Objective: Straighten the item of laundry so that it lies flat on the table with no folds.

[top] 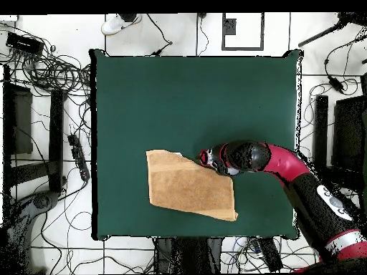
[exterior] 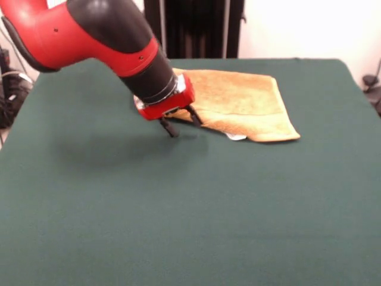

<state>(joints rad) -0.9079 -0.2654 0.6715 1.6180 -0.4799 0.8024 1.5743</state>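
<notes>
Partly hidden towel point(exterior: 241, 101) behind arm — fingers point(exterior: 169, 128) parted, empty, at its edge.

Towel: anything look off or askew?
Yes. The towel lies skewed to the table edges, and looks doubled over, with a white tag poking out beneath its near edge. The gripper is at its edge.

One towel point(exterior: 238, 102), one table point(exterior: 178, 208), one end effector point(exterior: 181, 124).
</notes>
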